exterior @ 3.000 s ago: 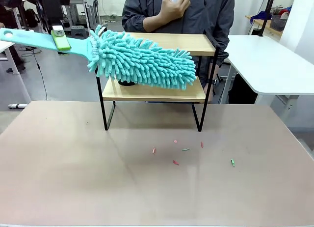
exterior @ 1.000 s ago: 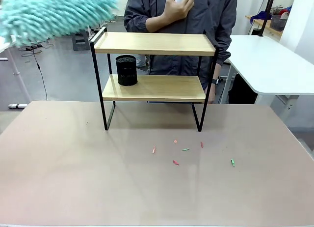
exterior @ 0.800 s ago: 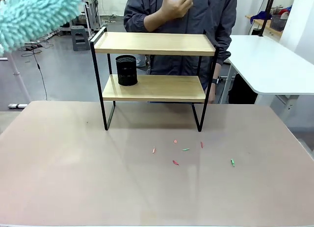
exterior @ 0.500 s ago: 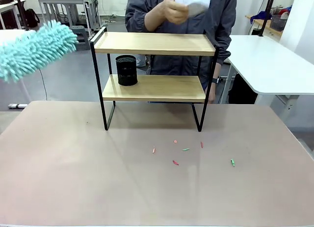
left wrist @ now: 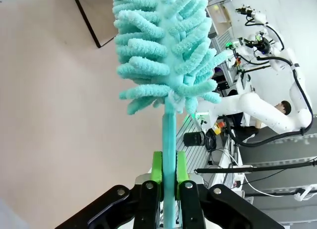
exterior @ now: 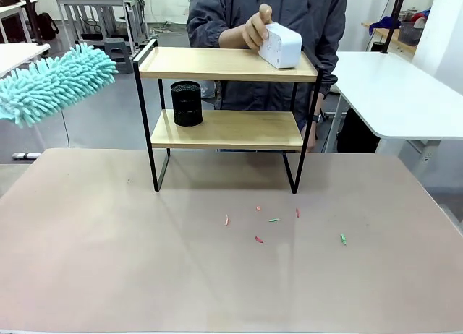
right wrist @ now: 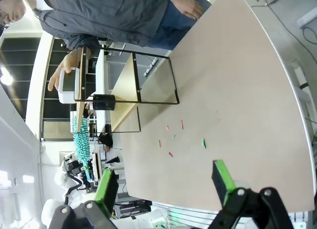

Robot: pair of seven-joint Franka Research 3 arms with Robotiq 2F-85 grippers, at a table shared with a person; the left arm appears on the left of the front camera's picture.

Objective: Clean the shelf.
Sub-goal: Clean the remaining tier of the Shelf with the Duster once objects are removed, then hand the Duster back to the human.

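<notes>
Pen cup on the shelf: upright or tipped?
Upright: the black mesh cup stands on its base on the lower board of the shelf, mouth up.

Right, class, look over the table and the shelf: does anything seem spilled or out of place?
Yes: small red and green scraps lie scattered on the table just in front of the shelf, like loose litter. The black mesh cup on the lower board stands upright.

Left gripper (left wrist: 169,167): black jointed fingers (left wrist: 147,204), bright green pads (left wrist: 156,165), silver screw heads (left wrist: 117,192) at the knuckles. Right gripper (right wrist: 165,183): same black links, green pads. Person (exterior: 289,9): dark grey jacket (exterior: 217,16), long sleeves, blue trousers (right wrist: 174,31).
</notes>
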